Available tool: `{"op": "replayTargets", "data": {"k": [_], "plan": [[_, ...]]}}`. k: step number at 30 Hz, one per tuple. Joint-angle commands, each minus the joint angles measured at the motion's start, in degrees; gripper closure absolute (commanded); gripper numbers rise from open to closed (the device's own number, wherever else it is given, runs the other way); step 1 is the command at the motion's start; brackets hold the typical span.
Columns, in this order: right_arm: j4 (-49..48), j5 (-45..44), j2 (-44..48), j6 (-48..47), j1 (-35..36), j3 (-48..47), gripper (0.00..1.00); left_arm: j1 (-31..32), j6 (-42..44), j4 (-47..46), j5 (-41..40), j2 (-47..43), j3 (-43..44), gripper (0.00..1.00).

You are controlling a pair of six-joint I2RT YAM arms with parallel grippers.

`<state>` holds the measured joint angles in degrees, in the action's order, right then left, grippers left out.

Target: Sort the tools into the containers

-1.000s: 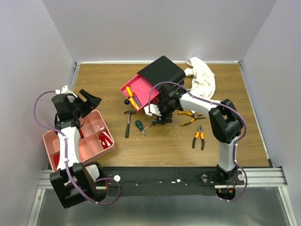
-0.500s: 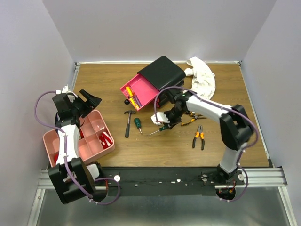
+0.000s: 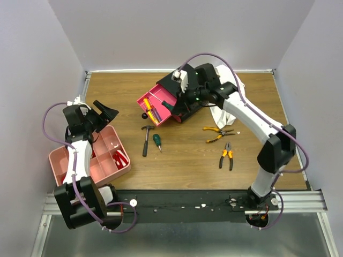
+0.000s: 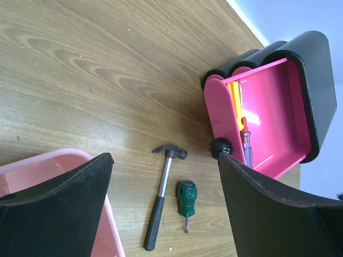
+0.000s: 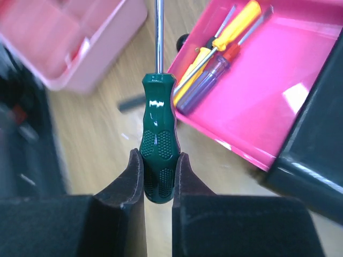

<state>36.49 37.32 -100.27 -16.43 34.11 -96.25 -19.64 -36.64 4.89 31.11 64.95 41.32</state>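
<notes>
The right hand (image 3: 179,100) is closed on the butt of a long green screwdriver (image 5: 158,134), one finger pressed against each side of the handle and the steel shaft pointing straight away from the wrist. It holds the tool in the air over the open magenta drawer (image 3: 154,99), which is pulled out of the black box (image 3: 185,80) at the back of the desk (image 3: 182,166). Inside the drawer lie a yellow-handled screwdriver (image 5: 236,24) and a purple-handled screwdriver (image 5: 206,83) side by side, near the front wall with its black knob (image 4: 220,147). The left hand (image 3: 102,116) is wide open and holds nothing, hovering over the far edge of the pale-pink tray (image 3: 104,170) on the left of the desk; something red lies in one of the tray's compartments, too small to identify. On the bare wood between tray and drawer, the black-handled hammer (image 4: 161,198) lies with its head towards the drawer, and a stubby green screwdriver (image 4: 186,195) lies just beside it, not touching it. Further right, two pairs of orange-and-black pliers rest on the desk, one pair (image 3: 217,133) near the box and the other pair (image 3: 227,155) nearer the arms. A white cloth (image 3: 233,91) is bunched at the back, beside the black box.
</notes>
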Motion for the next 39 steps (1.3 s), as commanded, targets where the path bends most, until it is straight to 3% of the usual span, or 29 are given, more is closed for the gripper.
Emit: {"op": "replayTargets", "data": {"k": [1,7,10,12,15,19,23,26,30,37,39], "plan": [[-6.97,-2.24,-8.97,33.64,-0.27,-7.45,0.99,0.39,1.22,1.62,1.05,-0.43,1.21,0.10],[-5.46,-5.85,-16.00,43.30,-1.59,-12.03,0.98,0.13,3.94,4.34,0.18,-2.72,1.48,0.10],[-5.47,-4.80,-16.63,43.23,-1.59,-12.21,0.72,-0.05,4.56,5.48,0.09,-3.25,1.66,0.10],[-4.59,-7.00,-15.84,42.10,-1.59,-11.86,0.47,-0.22,4.74,5.75,0.18,-3.34,1.92,0.10],[-5.20,-5.95,-12.16,37.62,-1.68,-10.20,0.36,-0.22,3.69,4.26,0.35,-3.07,1.66,0.10],[-5.38,-4.10,-6.44,24.74,-1.68,-7.12,0.32,-0.31,2.10,1.97,0.70,-2.20,0.96,0.10],[-3.45,-14.43,0.84,18.98,-1.06,3.24,0.32,-0.14,-0.26,-0.48,1.23,-1.49,0.87,0.10],[-4.93,-20.86,4.45,17.92,0.95,13.78,0.32,-0.05,-2.46,-1.37,0.97,-1.14,1.30,0.10],[-13.09,-26.41,10.26,19.49,9.10,26.09,0.32,0.30,-2.73,1.25,-1.49,-1.66,2.62,0.10],[-21.80,-33.44,3.79,26.00,14.58,28.57,0.32,0.92,-1.85,5.84,-5.97,-5.53,2.89,0.10],[-23.12,-36.96,1.58,27.76,16.50,27.61,0.27,0.92,-2.38,5.66,-6.06,-6.93,1.84,0.09]]}}
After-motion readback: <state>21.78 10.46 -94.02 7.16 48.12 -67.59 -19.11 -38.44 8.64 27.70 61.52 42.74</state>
